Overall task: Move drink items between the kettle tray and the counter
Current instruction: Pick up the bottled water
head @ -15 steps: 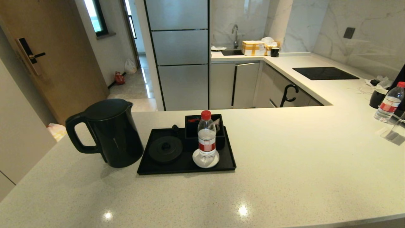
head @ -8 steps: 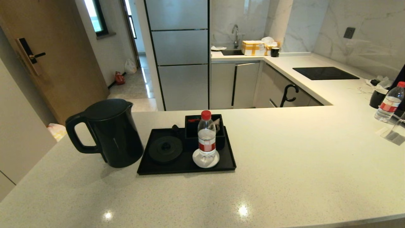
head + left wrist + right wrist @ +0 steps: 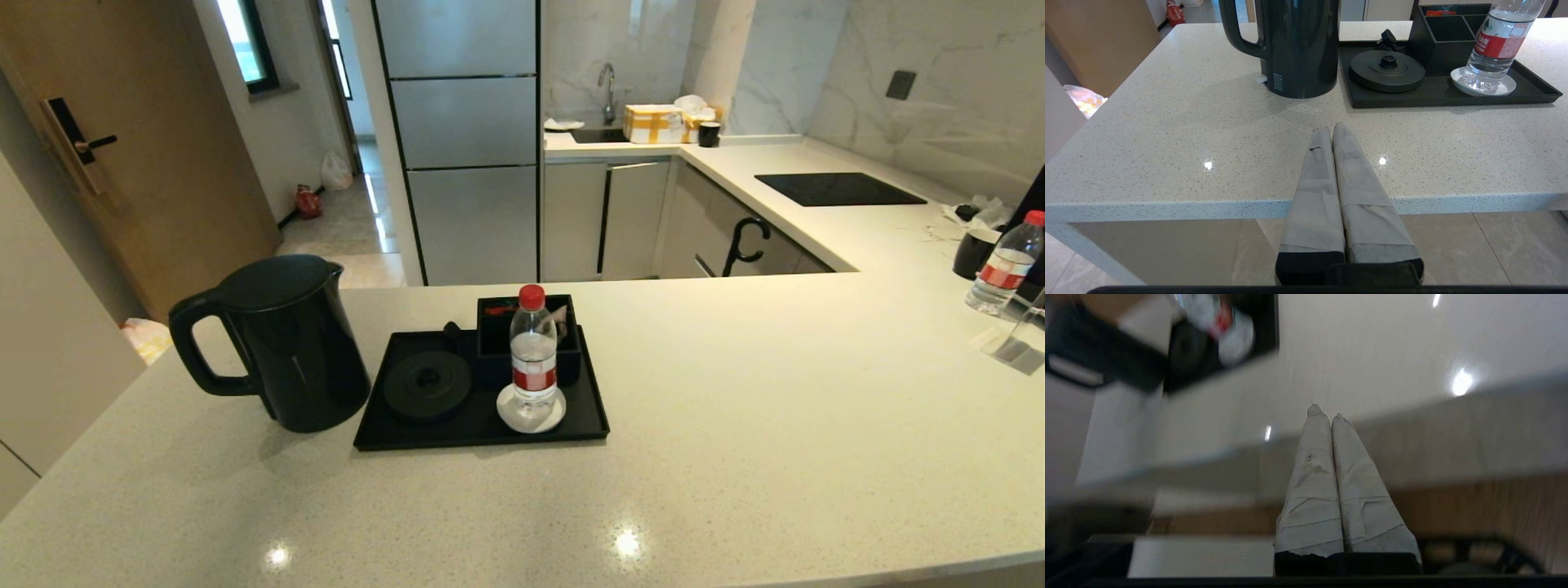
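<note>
I am viewing the scene at what I judge to be the opening step: no item is being gripped and neither arm is showing in the head view.

1. The kettle is standing upright on the counter, just beside the left edge of the tray, handle facing left.
2. The round base on the tray is sitting bare.
3. The bottle is standing upright on the white coaster on the tray, in front of the box.
4. The left gripper is hovering at the near edge of the counter with its fingers pressed together, pointing toward the gap between kettle and tray.
5. The right gripper is also closed on nothing, raised above the counter edge, well apart from the tray.

Next move, as I am judging it: I am expecting to open the right fingers and approach the tray from the right. The bottle stands close to the base, so clearance matters.
</note>
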